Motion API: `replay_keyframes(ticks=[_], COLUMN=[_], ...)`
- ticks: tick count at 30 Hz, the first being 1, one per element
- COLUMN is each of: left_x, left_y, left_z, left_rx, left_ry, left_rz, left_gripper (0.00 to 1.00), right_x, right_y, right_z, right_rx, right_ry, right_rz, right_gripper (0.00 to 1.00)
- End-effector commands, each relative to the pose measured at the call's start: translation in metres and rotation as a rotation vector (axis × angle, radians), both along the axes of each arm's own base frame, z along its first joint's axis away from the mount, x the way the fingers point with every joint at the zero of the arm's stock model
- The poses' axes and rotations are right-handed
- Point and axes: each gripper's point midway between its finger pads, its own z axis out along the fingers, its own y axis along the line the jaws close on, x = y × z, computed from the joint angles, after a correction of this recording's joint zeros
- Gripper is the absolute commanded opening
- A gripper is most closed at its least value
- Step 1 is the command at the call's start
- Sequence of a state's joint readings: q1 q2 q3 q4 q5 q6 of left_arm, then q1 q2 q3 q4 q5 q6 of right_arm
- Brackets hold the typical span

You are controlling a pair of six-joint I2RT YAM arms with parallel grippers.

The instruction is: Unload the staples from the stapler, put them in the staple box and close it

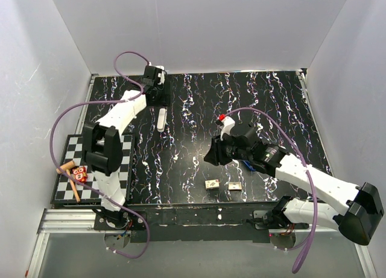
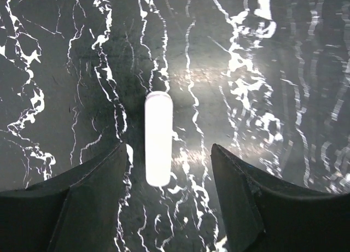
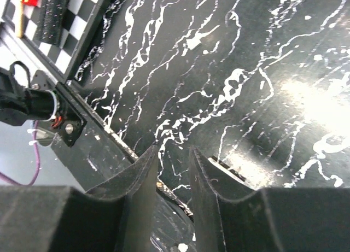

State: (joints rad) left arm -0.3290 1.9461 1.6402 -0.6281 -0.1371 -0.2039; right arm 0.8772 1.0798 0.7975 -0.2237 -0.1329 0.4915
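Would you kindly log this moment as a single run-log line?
left gripper open, high above white stapler lying on table, not touching | right gripper open, empty, mid-table | two small metallic blocks near front edge

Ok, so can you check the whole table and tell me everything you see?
Surface: black mat with white veins.
Job's things: white stapler lying flat; left block and right block, maybe staples, near the front edge.
Clutter: checkerboard at the left with small toys on it.
Grippers: left gripper open, high above the stapler, not touching it; right gripper slightly open, empty.
Cables: purple cable on each arm.
Surroundings: white walls.
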Motion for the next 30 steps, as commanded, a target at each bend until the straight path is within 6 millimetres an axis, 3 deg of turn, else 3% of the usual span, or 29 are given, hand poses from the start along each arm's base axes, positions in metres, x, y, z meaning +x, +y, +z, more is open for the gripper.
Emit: replay_keyframes(ticks=[1,7,14,22,30], left_x=[-0.025,-0.065,-0.12,-0.165,-0.2], left_y=[-0.014,-0.037,-0.05,-0.052,-0.067], left_z=[0.046,0.074,0.084,0.099,0.074], left_rx=[-0.141,-0.318,-0.398,-0.42,-0.46], left_ry=[-0.06,-0.096,-0.085,-0.098,-0.056], left_rz=[-0.049,-0.157,-0.277,-0.358,-0.469], left_gripper=[0.64,0.67,0.68,0.7,0.71], right_x=[0.015,0.024,0.037,0.061,0.073], right_y=[-0.018,-0.04,-0.081,-0.137,-0.162], right_z=[0.023,0.026,0.02,0.002,-0.019], right_rx=[-0.062,-0.177,-0.322,-0.39,-0.52], right_ry=[-0.076,-0.099,-0.101,0.056,0.096], right_rz=[-0.083,-0.154,-0.282,-0.456,-0.503], right_gripper=[0.4,0.5,0.68,0.7,0.71])
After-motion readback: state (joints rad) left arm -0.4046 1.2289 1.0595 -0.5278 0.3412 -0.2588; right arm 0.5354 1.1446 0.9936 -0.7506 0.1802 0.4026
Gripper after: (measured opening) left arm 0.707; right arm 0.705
